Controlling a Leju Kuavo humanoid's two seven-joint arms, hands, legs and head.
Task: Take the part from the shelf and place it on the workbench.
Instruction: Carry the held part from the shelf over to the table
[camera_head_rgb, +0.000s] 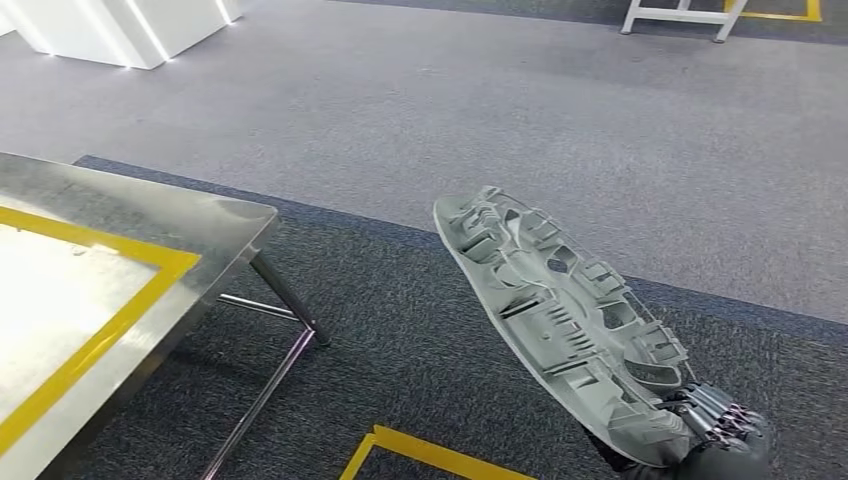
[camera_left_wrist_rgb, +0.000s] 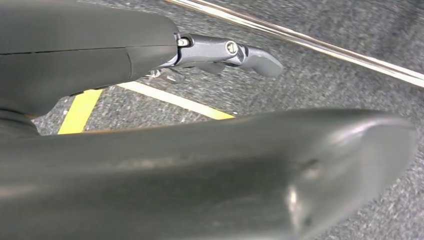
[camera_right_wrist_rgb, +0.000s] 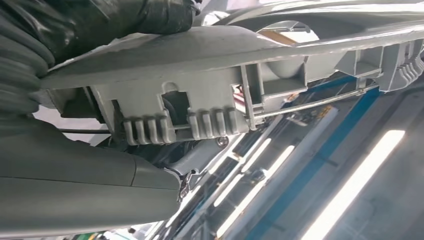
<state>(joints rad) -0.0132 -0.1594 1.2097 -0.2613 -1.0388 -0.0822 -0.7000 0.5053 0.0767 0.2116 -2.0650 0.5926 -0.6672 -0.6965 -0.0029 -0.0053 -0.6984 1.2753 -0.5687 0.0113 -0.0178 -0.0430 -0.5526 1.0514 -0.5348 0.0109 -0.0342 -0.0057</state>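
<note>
Grey ribbed plastic part (camera_head_rgb: 560, 318): we gripped its near end in our right hand (camera_head_rgb: 715, 430), remainder slanting up over carpet, beside the steel workbench (camera_head_rgb: 215, 225); left hand (camera_left_wrist_rgb: 225, 52) state: cannot tell.

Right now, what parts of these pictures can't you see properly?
- Right hand: in the head view the grey part it holds covers most of it, and the picture's bottom edge cuts it off.
- Workbench: the left and bottom edges cut it off, so only one corner is visible.
- Left hand: in the left wrist view its own thick thumb hides most of the fingers.
- White frame: cut by the top edge.
</note>
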